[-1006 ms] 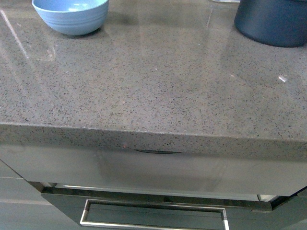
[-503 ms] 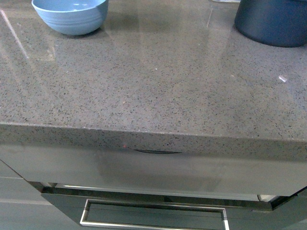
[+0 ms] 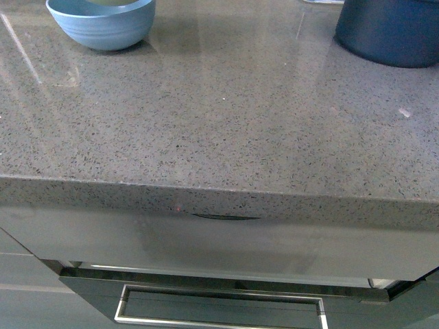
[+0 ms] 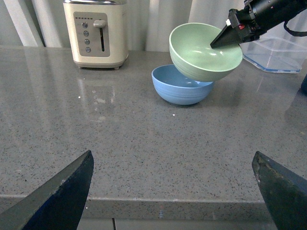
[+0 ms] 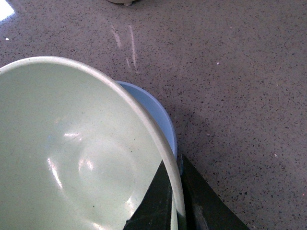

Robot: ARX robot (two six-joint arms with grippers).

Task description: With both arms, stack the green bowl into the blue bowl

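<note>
Green bowl hangs tilted just above the blue bowl, its low side over the blue rim; we cannot tell whether they touch. Main risk, as we judge it: released at this tilt, it strikes the blue rim on one side and rocks, seats crooked, or shoves the blue bowl across the slick counter. Second risk: the grip is on a single spot of the rim, so the bowl may pivot or slip out between the fingers. The green bowl looks pale mint, faintly ridged outside, smooth and glossy inside with highlights, and empty. The blue bowl is upright, empty and unsupported. The right gripper pinches the green rim, one finger inside and one outside, as the right wrist view confirms. The left gripper has its fingers spread wide, holds nothing, and sits well back near the counter's front edge, so it cannot steady the blue bowl. Beyond stand a toaster and a clear container.
</note>
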